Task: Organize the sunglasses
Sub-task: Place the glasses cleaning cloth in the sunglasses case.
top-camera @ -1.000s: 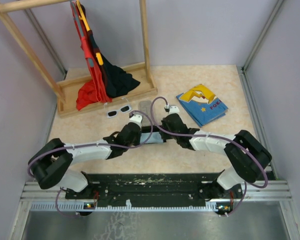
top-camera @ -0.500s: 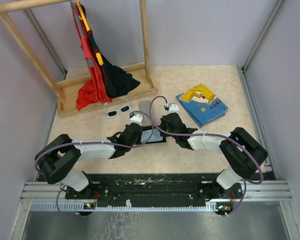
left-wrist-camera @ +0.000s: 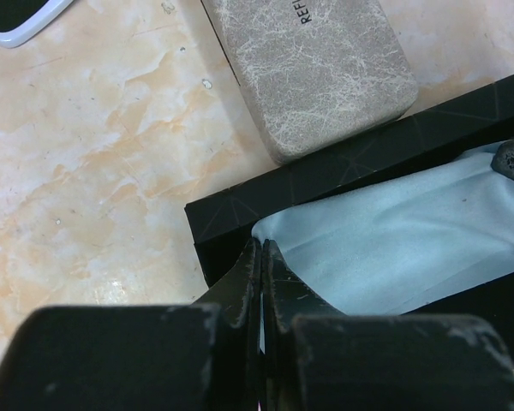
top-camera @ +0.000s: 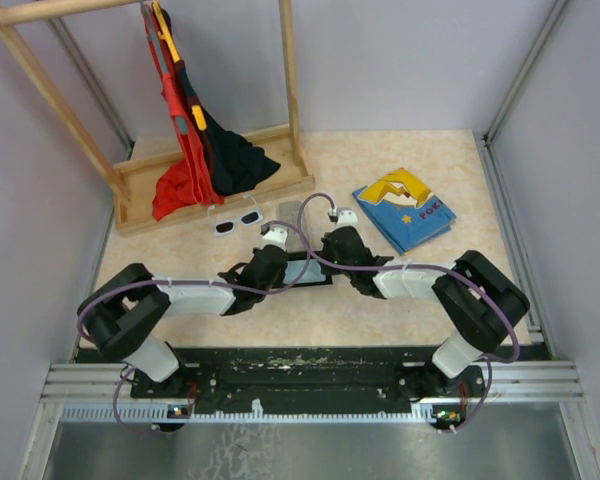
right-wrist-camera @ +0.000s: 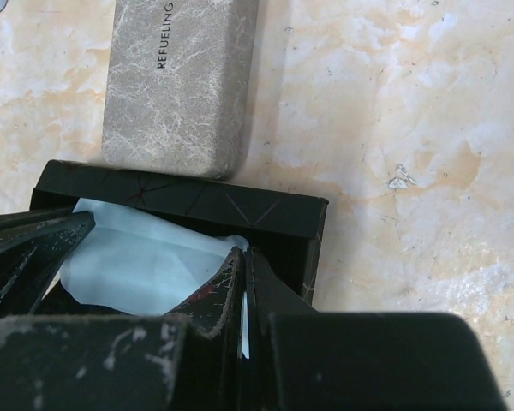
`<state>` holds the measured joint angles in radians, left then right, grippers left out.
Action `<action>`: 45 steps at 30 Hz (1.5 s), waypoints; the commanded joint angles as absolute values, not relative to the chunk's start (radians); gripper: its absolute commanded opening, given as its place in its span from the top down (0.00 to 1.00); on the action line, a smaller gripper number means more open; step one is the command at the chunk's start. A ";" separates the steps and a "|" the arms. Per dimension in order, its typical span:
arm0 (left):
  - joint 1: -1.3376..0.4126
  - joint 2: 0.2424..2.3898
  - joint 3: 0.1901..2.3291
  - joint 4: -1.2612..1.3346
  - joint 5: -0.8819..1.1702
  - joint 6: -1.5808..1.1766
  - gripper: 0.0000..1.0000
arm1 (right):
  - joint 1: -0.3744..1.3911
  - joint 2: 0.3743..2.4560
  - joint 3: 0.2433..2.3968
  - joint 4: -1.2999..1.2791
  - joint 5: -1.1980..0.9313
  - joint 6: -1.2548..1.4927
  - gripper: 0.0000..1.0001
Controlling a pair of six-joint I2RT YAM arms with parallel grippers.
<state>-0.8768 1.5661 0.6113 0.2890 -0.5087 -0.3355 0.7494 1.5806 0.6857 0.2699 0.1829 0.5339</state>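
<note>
Pinching light-blue cloth (right-wrist-camera: 137,253) in black case (right-wrist-camera: 197,201), right claw (right-wrist-camera: 244,250) shut; left claw (left-wrist-camera: 261,246) shut, hold unclear. White sunglasses (top-camera: 237,220) toward far bench (top-camera: 380,150) edge judged light, rigid; bridge best gripped.

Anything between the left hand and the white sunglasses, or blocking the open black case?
Only bare table lies between the left hand and the white sunglasses; the grey case sits aside. A light-blue cloth covers the black case's inside, pinched by the left and the right hand.
</note>
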 commanded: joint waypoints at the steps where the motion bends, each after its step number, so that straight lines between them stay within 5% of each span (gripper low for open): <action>1: -0.868 1.586 0.640 0.314 -0.524 -0.323 0.99 | 0.741 1.586 0.681 0.324 0.192 0.526 1.00; 33: -0.864 1.655 0.653 0.353 -0.569 -0.302 0.99 | 0.741 1.699 0.677 0.460 0.298 0.470 1.00; 37: -0.864 1.657 0.652 0.352 -0.573 -0.302 0.92 | 0.741 1.699 0.678 0.463 0.298 0.465 1.00; 45: -0.866 1.606 0.647 0.318 -0.565 -0.317 0.72 | 0.741 1.587 0.656 0.440 0.283 0.464 0.78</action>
